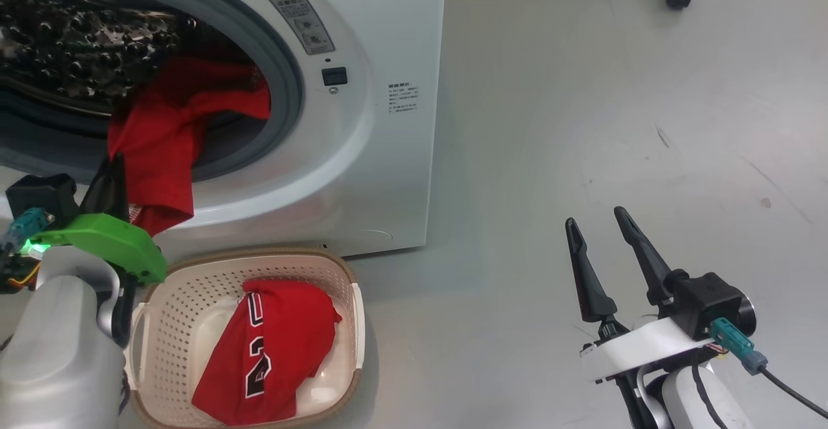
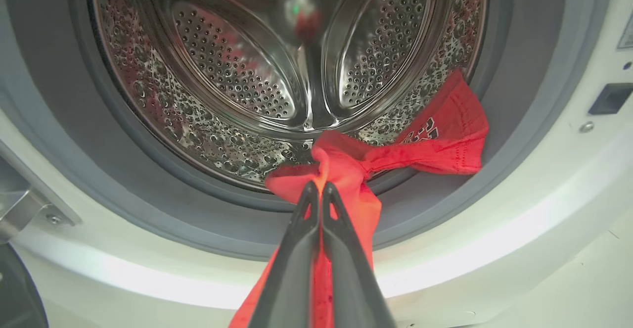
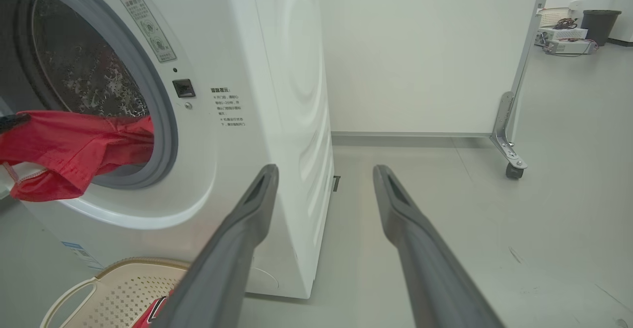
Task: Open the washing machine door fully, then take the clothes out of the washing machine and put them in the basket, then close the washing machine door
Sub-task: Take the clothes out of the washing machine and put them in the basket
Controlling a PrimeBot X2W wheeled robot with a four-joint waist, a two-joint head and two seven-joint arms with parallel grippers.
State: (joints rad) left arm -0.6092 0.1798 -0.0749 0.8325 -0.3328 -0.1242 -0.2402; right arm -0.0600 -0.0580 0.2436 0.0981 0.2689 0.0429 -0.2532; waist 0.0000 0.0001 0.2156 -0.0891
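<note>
Long dark jaws, green left wrist bracket (image 1: 110,241), white right bracket (image 1: 640,346), teal plugs (image 1: 731,340), pale forearms (image 1: 52,358)

place: lab test room | cues: wheeled partition (image 3: 420,61), bare grey floor (image 3: 544,204), electronics (image 3: 564,46) on floor

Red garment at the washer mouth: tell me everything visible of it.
The red garment is thin, crumpled fabric with a white-trimmed hem and a small black-and-white print on one end. It trails from the drum over the grey gasket and hangs down the washing machine front, ending above the basket. The left gripper has its fingers shut on a gathered fold.
</note>
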